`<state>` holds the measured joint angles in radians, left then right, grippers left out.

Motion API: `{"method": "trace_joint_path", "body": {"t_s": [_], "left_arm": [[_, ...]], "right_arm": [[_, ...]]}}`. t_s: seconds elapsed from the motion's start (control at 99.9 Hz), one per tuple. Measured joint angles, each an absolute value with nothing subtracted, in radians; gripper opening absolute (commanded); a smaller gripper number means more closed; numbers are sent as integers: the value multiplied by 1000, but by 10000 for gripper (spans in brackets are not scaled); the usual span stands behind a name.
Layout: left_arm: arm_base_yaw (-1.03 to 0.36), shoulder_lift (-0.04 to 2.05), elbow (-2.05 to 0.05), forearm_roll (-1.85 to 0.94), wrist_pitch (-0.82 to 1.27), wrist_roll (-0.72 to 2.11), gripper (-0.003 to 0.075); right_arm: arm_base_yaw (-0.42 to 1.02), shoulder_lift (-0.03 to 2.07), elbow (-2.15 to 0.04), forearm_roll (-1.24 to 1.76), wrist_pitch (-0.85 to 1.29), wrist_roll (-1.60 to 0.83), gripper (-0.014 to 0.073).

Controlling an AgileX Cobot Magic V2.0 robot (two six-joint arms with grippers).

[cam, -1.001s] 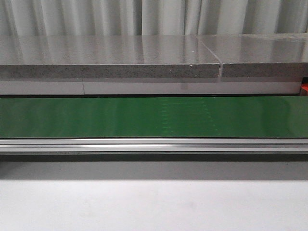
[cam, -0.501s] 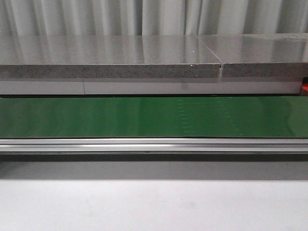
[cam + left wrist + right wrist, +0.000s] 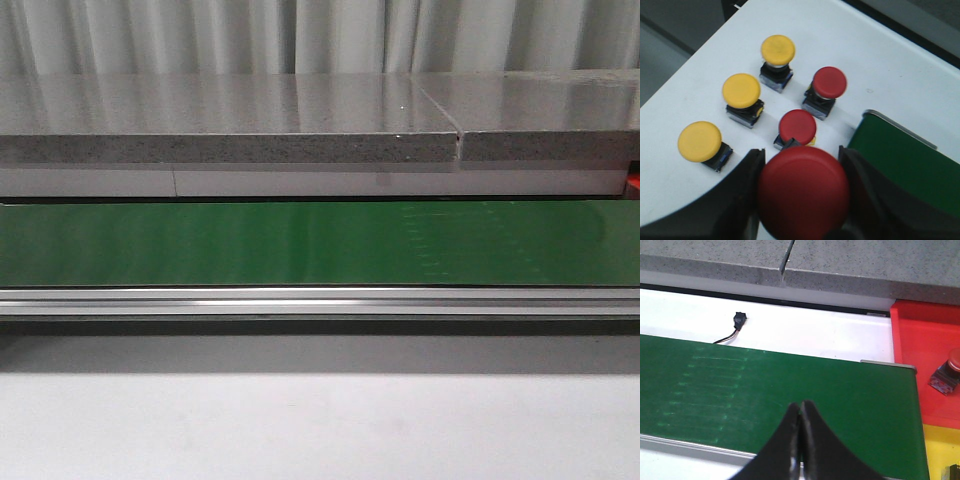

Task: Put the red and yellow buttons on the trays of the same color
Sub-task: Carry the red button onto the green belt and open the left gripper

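Left end effector [image 3: 802, 200] gripping glossy domed red button [image 3: 803, 192], matte green belt [image 3: 790, 390]

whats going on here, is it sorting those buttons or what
Yes, it is sorting them by colour. The left gripper is shut on a red button, held above three yellow buttons and two more red ones on the white table. The right gripper hangs shut and empty over the green belt; one red button already lies in the red tray.
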<state>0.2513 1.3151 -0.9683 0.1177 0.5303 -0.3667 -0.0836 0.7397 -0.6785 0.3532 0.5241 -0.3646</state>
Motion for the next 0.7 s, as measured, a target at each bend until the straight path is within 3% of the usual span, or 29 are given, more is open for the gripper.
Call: {"method": "trace_joint_path", "body": {"t_s": [0.36, 0.701], "left_arm": [[64, 1317, -1009, 114, 602, -302, -19], [46, 1431, -1010, 114, 614, -298, -19]], "right_arm": [[-84, 740, -678, 353, 524, -365, -66], [-84, 740, -678, 353, 525, -365, -66]]}}
